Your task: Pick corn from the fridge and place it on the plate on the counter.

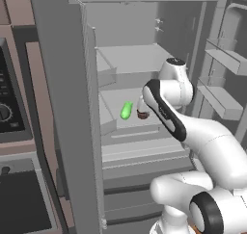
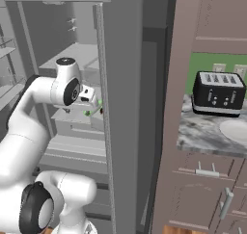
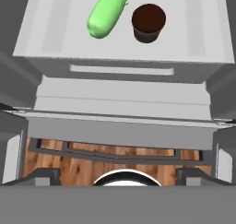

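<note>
1. The small bright green, glossy oblong corn (image 1: 126, 110) was seen lying on a light grey shelf (image 3: 193, 38) inside the tall light grey open fridge (image 1: 72, 108), just left of centre in the left base view and at the upper middle of the hand view (image 3: 107, 13).
2. A small dark brown cupcake-like item (image 3: 148, 22) stood just beside the corn, to its right in the hand view, apart from it by a narrow gap.
3. The two-finger gripper at the end of the white arm (image 1: 169, 108) was hidden behind the wrist in the left base view, and its fingers could not be made out in the hand view. Whether it was released or clenched could therefore not be told; nothing was seen to be held.
4. The main risk was judged to be the neighbouring cupcake: a finger lowered on that side of the corn could knock it over or push it along the shelf.
5. The smooth, rounded corn was judged likely to roll or slip out if it was pinched off-centre or near its tapered end.
6. The fridge's door edge (image 2: 118, 108) stood near the arm, so a wide swing outward could strike it.
7. The small round off-white plate (image 2: 236, 129) was seen at the right edge of the right base view, on the grey-and-white marbled counter (image 2: 202, 132), beside a black slotted toaster (image 2: 218, 93); a drop during that long carry was judged possible.
</note>
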